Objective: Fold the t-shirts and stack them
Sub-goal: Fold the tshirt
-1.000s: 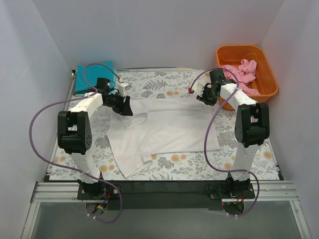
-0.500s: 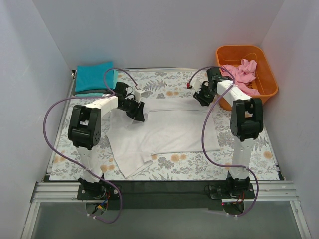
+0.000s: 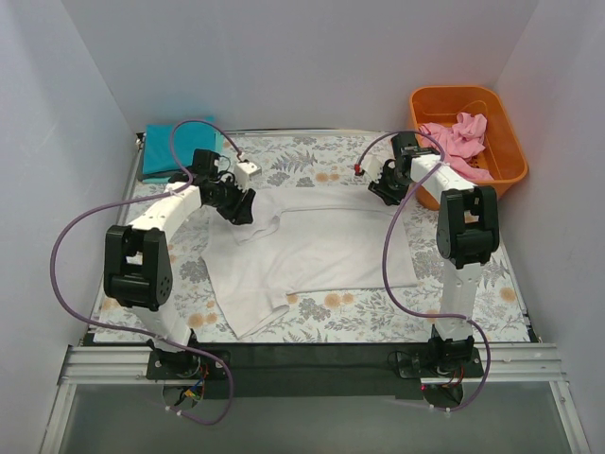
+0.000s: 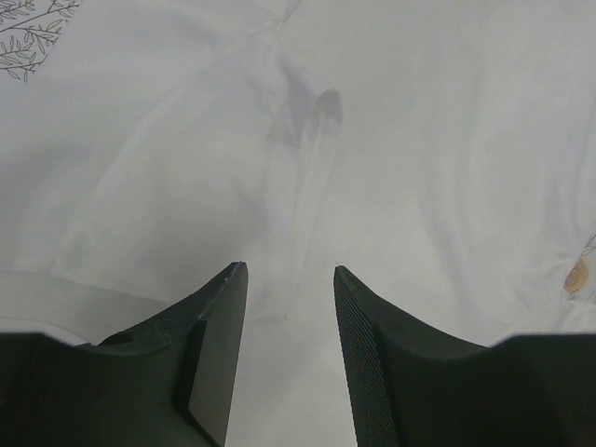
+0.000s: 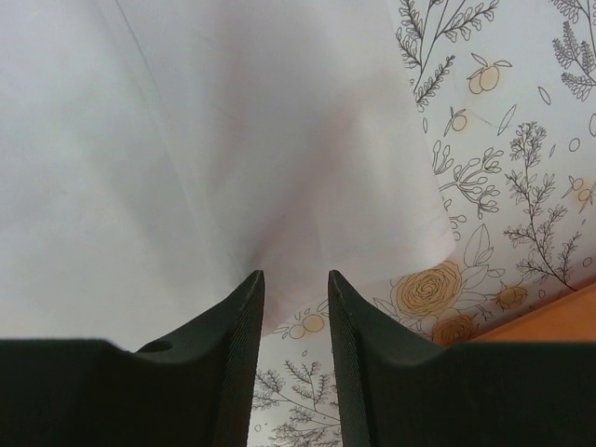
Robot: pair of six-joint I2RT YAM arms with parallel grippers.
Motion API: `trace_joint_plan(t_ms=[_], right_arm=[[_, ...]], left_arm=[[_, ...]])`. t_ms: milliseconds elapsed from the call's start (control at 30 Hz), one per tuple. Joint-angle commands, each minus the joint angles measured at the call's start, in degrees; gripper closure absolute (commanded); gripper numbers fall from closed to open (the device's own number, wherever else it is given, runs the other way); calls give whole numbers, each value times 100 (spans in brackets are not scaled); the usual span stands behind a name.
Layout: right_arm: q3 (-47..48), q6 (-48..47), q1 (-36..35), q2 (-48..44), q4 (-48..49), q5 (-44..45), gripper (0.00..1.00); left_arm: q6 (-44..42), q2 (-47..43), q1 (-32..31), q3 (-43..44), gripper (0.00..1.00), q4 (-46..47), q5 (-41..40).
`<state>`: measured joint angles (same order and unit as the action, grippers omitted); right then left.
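The white t-shirt (image 3: 317,248) lies spread and creased on the flowered table cover. My left gripper (image 3: 242,210) is open and low over its far left part. In the left wrist view the open gripper (image 4: 289,270) has mostly white cloth (image 4: 391,140) under and ahead of it. My right gripper (image 3: 379,188) is open at the shirt's far right corner. In the right wrist view the gripper (image 5: 295,275) has the cloth's edge (image 5: 279,168) right at its tips. The teal shirt (image 3: 168,148) lies folded at the back left. The pink shirt (image 3: 460,135) is crumpled in the tub.
The orange plastic tub (image 3: 499,142) stands at the back right, close to my right arm. White walls close in the table on three sides. Purple cables loop from both arms. Bare flowered cover (image 3: 397,317) shows in front of the shirt.
My left gripper swung right over the shirt's collar side, then came back left to the far left part. My right gripper shifted slightly toward the shirt's far corner.
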<state>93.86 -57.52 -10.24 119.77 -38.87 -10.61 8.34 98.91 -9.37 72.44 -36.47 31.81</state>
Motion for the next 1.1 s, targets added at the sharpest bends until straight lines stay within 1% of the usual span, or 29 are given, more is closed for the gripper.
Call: trace_joint_plan(t_ms=[0, 67, 133, 233, 500, 600, 733, 800, 833, 933, 1067], right_arm=[[-9, -277, 5, -103, -24, 59, 66], [-26, -313, -4, -102, -24, 77, 66], [-87, -391, 4, -129, -24, 85, 65], [-175, -523, -4, -155, -41, 138, 63], [-219, -691, -48, -59, -41, 235, 61], [-228, -717, -75, -41, -50, 244, 62], [-211, -726, -84, -155, -94, 209, 60], [-202, -726, -92, -260, -129, 174, 59], [-211, -735, -92, -287, -155, 156, 58], [-158, -752, -92, -392, -261, 86, 58], [-18, -805, -83, -393, -533, -29, 57]], left_arm=[[-692, 4, -30, -143, 59, -325, -351], [-807, 101, -30, -117, 58, -466, -421], [-1288, 233, -30, -64, 57, -650, -448], [-1702, 356, -39, -29, 55, -861, -527], [-2003, 532, -92, -55, 54, -994, -693], [-2082, 568, -83, -125, 56, -994, -738], [-2099, 585, -100, -204, 62, -941, -764], [-2091, 629, -101, -222, 72, -871, -764], [-2073, 681, -109, -205, 75, -862, -764], [-2038, 752, -136, -161, 90, -871, -755], [-2038, 787, -153, -125, 97, -915, -808]])
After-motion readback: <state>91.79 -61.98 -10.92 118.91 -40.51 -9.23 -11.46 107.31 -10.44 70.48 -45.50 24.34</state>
